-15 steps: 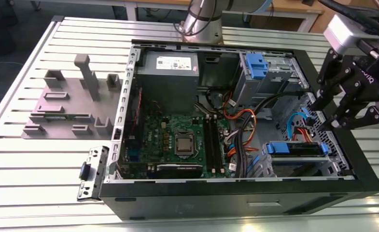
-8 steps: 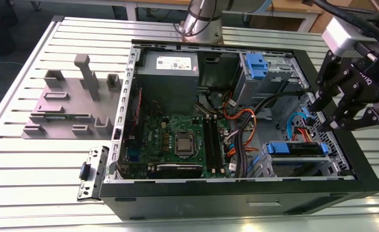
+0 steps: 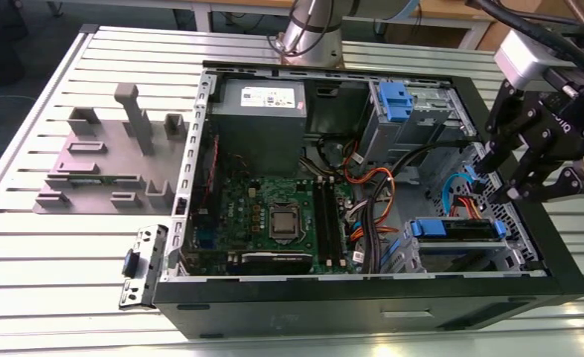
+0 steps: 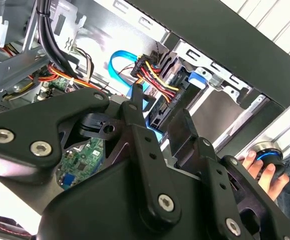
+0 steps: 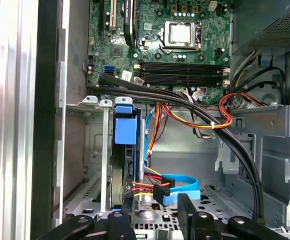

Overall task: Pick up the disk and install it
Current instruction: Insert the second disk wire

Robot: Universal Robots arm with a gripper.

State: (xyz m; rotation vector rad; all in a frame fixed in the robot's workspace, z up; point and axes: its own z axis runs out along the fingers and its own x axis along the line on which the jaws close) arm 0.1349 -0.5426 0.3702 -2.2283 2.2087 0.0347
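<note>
I have the arm's black two-fingered gripper [image 3: 497, 178] hanging over the exterior view's right side of the open black computer case [image 3: 371, 297], fingers pointing down and spread apart with nothing between them. Its fingertips hover just above the drive cage near the case's corner. The disk, a flat drive framed by a blue plastic bracket [image 3: 457, 229], already sits in that grey metal cage; in the first wrist view I see it standing on edge [image 5: 124, 150], with red, yellow and black wires lying loose beside it, along with a light-blue flat cable [image 5: 182, 181].
</note>
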